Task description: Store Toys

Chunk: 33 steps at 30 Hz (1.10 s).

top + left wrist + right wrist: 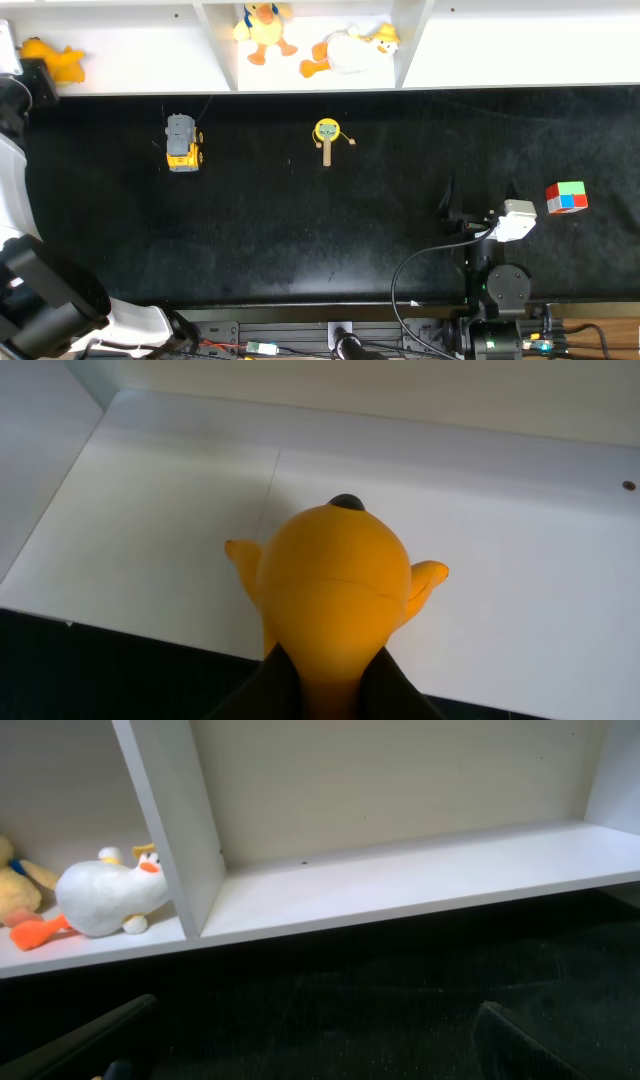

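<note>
An orange plush toy point(335, 595) sits over the white floor of the shelf's left compartment point(150, 530), and my left gripper point(332, 685) is shut on its lower end. From above, the same orange plush toy point(55, 60) lies at the far left of the shelf with the left gripper point(35, 78) beside it. A yellow toy truck point(182, 143), a small round rattle point(327, 135) and a colourful cube point(566, 197) lie on the black mat. My right gripper point(472, 215) stands open well above the mat at the right, left of the cube, holding nothing.
A yellow duck plush point(263, 25) and a white duck plush point(350, 50) lie in the shelf's middle compartment. The white duck plush point(105, 895) sits left of a divider point(170, 830). The right compartment point(420, 870) holds nothing.
</note>
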Tool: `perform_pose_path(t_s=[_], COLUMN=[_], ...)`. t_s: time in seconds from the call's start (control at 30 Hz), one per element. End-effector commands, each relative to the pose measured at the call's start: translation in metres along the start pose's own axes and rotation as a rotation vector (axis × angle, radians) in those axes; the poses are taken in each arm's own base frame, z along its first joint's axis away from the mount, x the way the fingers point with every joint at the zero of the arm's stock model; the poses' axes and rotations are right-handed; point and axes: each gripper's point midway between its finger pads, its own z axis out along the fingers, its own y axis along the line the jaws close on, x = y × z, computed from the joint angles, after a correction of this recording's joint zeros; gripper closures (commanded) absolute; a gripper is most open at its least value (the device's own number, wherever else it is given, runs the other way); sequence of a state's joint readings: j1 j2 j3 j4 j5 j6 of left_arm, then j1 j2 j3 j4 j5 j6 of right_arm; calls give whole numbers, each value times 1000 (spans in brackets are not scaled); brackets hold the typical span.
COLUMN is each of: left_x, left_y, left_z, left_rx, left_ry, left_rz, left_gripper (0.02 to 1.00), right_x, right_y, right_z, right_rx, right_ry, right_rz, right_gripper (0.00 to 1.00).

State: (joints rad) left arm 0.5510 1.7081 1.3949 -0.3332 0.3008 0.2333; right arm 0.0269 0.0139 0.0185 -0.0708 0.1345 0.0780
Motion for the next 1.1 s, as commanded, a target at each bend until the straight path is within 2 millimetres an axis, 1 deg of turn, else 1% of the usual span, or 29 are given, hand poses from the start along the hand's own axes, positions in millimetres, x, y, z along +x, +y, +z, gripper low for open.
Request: perform_pose_path(t_s=[0.03, 0.37, 0.5, 0.8, 1.1], left_x=[-10, -6, -7, -3, -5], left_y=[2, 2, 1, -8, -8], left_z=[0, 5, 6, 19, 23], left_rx=[-12, -4, -2, 29, 29], left_ry=[-18, -8, -16, -8, -20], left_rz=[-13, -24, -21, -15, -37], left_gripper=[855, 858, 860, 858, 851], right_x=[4, 4, 4, 4, 4], right_y=[1, 1, 1, 1, 1], right_z=[0, 0, 0, 0, 0], right_rx=[-8, -8, -8, -8, -8], right_ry=[1, 1, 1, 1, 1], right_rz=[4, 5, 5, 5, 5], right_gripper=[7, 5, 5, 5, 5])
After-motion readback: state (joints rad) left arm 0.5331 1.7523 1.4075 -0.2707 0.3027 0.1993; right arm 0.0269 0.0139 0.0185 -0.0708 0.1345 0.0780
